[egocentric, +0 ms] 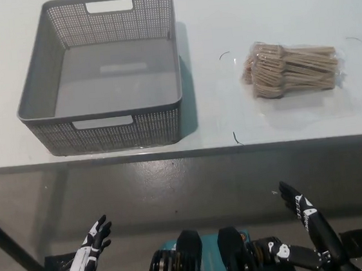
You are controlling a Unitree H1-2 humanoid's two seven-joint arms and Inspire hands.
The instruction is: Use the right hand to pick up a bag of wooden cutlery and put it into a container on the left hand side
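A clear bag of wooden cutlery [290, 68] lies flat on the white table [233, 13], right of centre. A grey perforated basket [41, 98] stands on the table's left part, with nothing inside it. My black right hand [302, 210] hangs below the table's front edge at the lower right, fingers apart, holding nothing, well short of the bag. My left hand [93, 240] rests low at the lower left, fingers apart and holding nothing.
The table's front edge [183, 153] runs across the middle of the picture, with grey floor below it. A dark table leg [8, 247] slants at the lower left. Bare table surface lies between the basket and the bag.
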